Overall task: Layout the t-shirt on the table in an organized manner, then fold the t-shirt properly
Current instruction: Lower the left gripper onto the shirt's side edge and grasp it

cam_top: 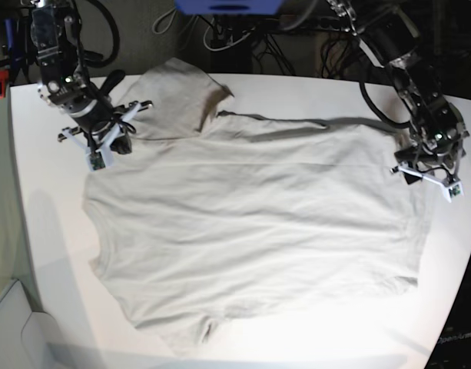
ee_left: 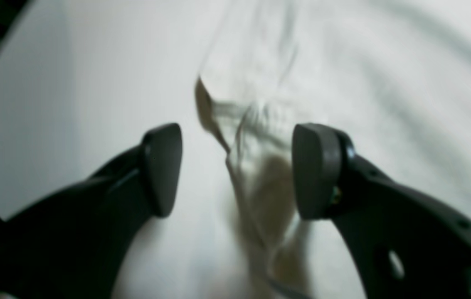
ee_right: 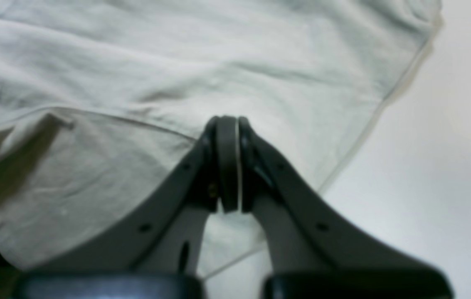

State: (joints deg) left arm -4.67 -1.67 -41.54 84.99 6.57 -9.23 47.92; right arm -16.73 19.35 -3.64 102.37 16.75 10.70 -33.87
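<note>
The light grey-beige t-shirt (cam_top: 250, 223) lies spread across the white table (cam_top: 312, 96), with one sleeve (cam_top: 177, 96) bunched at the back left. My right gripper (cam_top: 103, 150) is at the shirt's back-left shoulder. In the right wrist view it (ee_right: 227, 164) is shut, its tips above the cloth (ee_right: 218, 62) where a seam runs up to them; no cloth shows between the pads. My left gripper (cam_top: 431, 173) hangs over the shirt's right edge. In the left wrist view it (ee_left: 239, 170) is open, with a rumpled edge of cloth (ee_left: 260, 166) between its fingers (ee_left: 162, 170).
Cables and dark equipment (cam_top: 243, 38) crowd the floor behind the table's far edge, and a blue object (cam_top: 227, 6) sits at the top. Bare tabletop (ee_right: 447, 166) lies beside the shirt's hem. The table's right edge (cam_top: 462, 254) runs close to the left arm.
</note>
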